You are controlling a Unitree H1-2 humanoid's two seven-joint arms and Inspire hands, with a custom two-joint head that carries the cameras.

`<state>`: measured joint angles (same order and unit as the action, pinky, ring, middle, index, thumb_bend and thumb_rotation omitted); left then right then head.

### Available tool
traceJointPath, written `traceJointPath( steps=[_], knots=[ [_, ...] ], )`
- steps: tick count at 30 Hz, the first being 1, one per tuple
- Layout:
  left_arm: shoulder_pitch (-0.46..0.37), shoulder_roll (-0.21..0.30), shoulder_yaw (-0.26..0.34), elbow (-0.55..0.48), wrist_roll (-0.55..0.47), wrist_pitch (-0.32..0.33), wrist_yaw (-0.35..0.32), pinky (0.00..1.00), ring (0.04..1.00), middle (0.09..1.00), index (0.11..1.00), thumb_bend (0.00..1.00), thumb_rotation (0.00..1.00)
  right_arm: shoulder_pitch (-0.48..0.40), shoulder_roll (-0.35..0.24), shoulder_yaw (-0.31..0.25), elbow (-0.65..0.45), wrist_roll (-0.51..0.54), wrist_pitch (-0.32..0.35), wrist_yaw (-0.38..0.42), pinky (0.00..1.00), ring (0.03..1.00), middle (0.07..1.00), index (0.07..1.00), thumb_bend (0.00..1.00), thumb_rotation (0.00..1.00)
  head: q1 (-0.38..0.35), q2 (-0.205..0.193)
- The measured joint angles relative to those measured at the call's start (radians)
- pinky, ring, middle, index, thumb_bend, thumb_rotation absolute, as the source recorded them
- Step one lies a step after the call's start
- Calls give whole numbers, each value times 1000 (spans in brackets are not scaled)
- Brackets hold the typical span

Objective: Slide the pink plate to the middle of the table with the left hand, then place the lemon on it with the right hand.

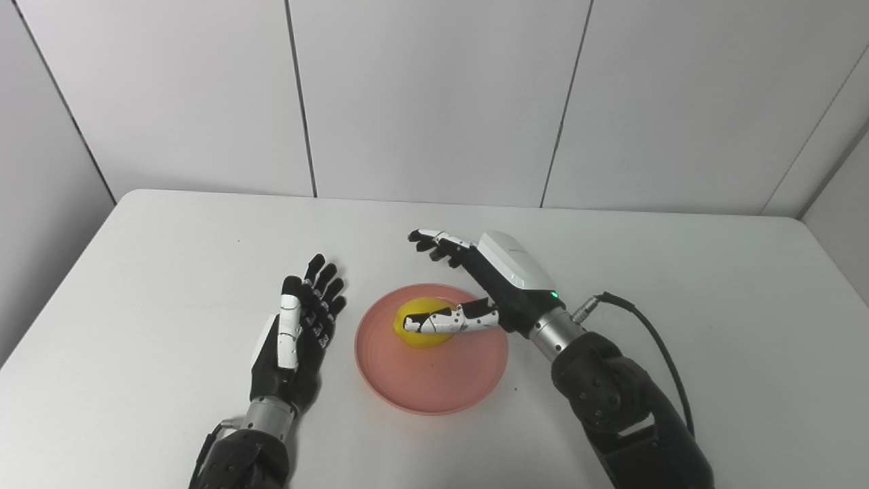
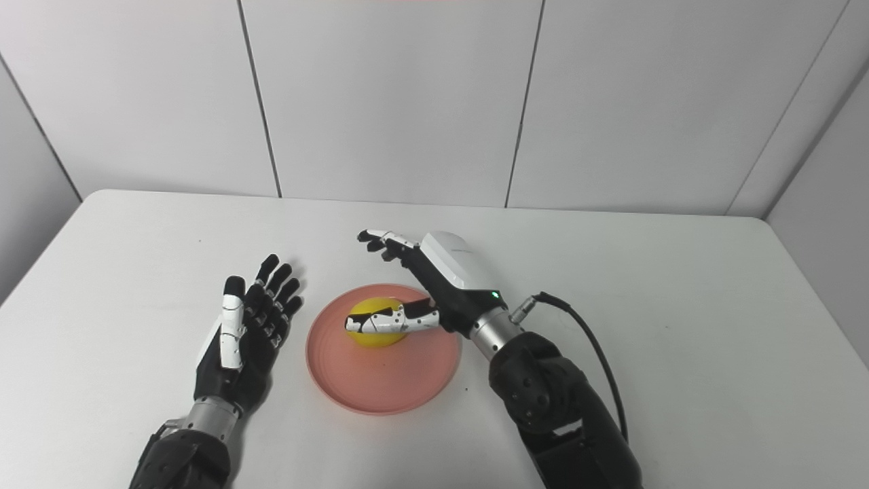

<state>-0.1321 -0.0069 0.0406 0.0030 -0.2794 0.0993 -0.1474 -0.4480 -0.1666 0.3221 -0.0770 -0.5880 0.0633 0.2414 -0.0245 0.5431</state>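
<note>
White wall panels behind a white tabletop (image 1: 170, 272). Pink plate (image 1: 434, 384) sits mid-table with the lemon (image 1: 415, 333) on it. Right hand (image 1: 475, 285) is spread loose over the lemon, thumb across it, not gripping. Left hand (image 1: 299, 326) rests beside the plate, fingers apart, holding nothing.

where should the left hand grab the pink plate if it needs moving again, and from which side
Take the pink plate by its raised left rim, coming in from the left hand's own side. The plate is flat and shallow, the lemon sits inside it, and the open right hand crowds the right edge.
</note>
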Motion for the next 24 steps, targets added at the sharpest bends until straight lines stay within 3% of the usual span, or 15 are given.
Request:
traceJointPath(
  steps=[8, 16, 24],
  knots=[
    [-1, 0, 2, 2, 0, 0, -1, 1000, 993, 1000, 1000, 735, 997, 48, -3, -89, -42, 73, -52, -90, 705, 777, 813, 844, 1000, 734, -9, -14],
    [-2, 2, 6, 8, -8, -2, -13, 1000, 1000, 1000, 1000, 734, 1000, 132, -21, -177, -44, 105, -65, -157, 780, 852, 881, 912, 978, 923, -18, -17],
    [-3, 4, 10, 13, -7, -13, -15, 1000, 993, 1000, 1000, 733, 998, 197, -9, -240, -35, 140, -67, -241, 809, 886, 916, 938, 928, 998, -25, -25]
  ],
)
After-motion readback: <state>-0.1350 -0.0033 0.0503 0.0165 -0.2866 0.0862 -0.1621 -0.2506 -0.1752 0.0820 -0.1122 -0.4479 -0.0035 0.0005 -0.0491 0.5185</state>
